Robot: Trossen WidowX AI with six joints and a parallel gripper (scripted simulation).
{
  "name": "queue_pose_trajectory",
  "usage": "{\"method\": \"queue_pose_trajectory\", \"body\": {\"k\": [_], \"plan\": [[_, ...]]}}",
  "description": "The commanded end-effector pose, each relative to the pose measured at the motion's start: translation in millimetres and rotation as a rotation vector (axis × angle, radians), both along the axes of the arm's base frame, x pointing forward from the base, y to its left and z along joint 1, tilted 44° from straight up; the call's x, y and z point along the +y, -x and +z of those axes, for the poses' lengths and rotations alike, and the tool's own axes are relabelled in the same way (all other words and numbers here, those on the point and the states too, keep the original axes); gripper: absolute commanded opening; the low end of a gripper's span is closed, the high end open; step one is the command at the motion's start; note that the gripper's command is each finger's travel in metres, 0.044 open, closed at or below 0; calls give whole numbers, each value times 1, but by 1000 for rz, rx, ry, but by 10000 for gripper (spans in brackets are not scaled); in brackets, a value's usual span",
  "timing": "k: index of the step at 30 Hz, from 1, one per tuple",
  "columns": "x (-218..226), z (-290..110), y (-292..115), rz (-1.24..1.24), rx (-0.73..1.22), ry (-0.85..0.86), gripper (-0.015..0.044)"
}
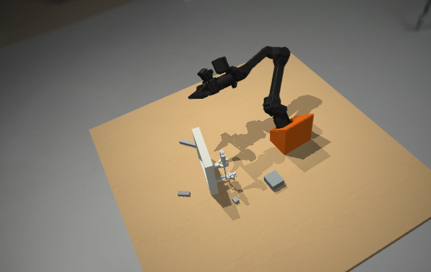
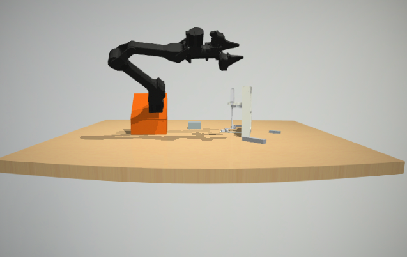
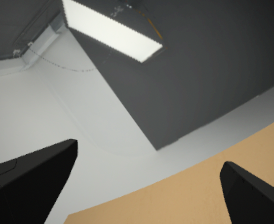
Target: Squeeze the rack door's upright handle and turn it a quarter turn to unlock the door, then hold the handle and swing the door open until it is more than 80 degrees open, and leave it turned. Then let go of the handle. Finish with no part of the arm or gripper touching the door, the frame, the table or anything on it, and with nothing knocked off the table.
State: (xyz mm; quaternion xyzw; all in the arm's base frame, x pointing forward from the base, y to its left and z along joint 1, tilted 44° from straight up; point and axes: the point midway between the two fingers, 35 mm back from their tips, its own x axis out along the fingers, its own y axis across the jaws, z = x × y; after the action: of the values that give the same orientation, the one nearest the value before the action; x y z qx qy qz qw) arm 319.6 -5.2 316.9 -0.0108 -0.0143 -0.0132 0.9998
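Observation:
The white rack frame with its door (image 1: 204,152) (image 2: 246,112) stands upright on the table. It is seen nearly edge-on in the top and exterior views; the door looks in line with the frame, with no clear gap, but its exact angle is hard to tell. The upright handle (image 1: 223,158) (image 2: 232,95) stands out on the robot's side, with a thin rod below it. Its turn angle is too small to tell. My gripper (image 1: 195,96) (image 2: 241,51) (image 3: 150,159) is open and empty, high above the rack and touching nothing. The wrist view shows neither handle nor door.
The orange base (image 1: 297,135) (image 2: 149,124) carries the arm. A grey block (image 1: 274,180) (image 2: 194,125) lies between base and rack, toward one side. A small grey cube (image 1: 235,199) lies near the rack's end. Grey bars (image 1: 184,193) (image 1: 187,143) (image 2: 275,132) (image 2: 253,140) lie beyond the rack.

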Motion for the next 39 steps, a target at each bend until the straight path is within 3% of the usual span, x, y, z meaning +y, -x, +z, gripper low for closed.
{"method": "queue_pose_trajectory", "body": {"k": [1,5,39], "plan": [[0,-1,-1,-1,4,0,374],[2,-11,-12,-10,80,2,291],[46,-128,-68,-193,830,-126,291]]}}
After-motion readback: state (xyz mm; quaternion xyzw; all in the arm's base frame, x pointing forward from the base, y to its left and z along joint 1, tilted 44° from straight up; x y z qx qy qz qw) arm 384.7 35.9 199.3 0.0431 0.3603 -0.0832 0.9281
